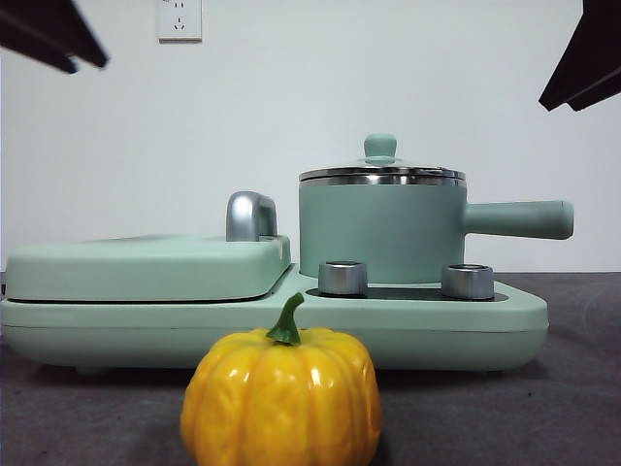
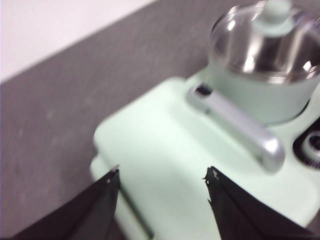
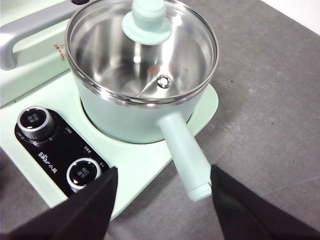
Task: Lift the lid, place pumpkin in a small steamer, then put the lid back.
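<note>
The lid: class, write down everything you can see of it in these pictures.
The lid is round and of clear glass, ringed by a shiny steel rim, with a mint-green knob at its centre and a small metal-ringed vent hole. It lies flat and closed on the small steamer, rim on rim. Through the glass the steel inside looks empty. Neither gripper touches it; the right gripper hangs open above the pot's handle.

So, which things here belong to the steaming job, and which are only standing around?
For the job:
- lid, closed on the pot
- small steamer
- pumpkin, on the table in front
- left tool and right tool, both open

Only standing around:
- griddle cover
- two knobs
- wall socket
</note>
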Controlling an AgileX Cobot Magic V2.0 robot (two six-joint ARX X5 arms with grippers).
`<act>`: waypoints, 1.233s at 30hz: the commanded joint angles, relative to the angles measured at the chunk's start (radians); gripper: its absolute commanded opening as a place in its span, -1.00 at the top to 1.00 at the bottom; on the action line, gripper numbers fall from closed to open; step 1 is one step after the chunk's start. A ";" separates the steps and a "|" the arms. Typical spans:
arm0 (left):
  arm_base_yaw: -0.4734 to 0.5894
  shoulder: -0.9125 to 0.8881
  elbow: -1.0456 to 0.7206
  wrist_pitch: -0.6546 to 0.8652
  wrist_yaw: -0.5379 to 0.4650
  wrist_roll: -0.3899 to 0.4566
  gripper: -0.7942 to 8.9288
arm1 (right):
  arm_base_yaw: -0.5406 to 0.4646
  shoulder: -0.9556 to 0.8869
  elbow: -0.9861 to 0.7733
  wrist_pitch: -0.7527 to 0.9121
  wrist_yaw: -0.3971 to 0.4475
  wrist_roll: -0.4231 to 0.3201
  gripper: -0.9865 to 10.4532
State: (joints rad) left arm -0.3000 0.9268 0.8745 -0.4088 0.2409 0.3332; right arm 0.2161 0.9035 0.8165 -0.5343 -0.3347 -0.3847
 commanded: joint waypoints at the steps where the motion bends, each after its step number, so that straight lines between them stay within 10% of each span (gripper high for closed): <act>1: -0.043 0.037 0.019 0.068 0.008 0.013 0.25 | 0.005 0.003 0.020 0.010 0.002 0.011 0.31; 13: -0.237 0.245 0.021 0.414 0.007 -0.194 0.25 | 0.005 0.003 0.020 0.010 0.002 0.011 0.31; 37: -0.375 0.737 0.372 0.515 -0.007 -0.188 0.25 | 0.005 0.003 0.020 0.010 0.002 0.014 0.31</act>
State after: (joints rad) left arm -0.6621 1.6390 1.2160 0.0959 0.2344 0.1417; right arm 0.2161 0.9035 0.8165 -0.5343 -0.3347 -0.3843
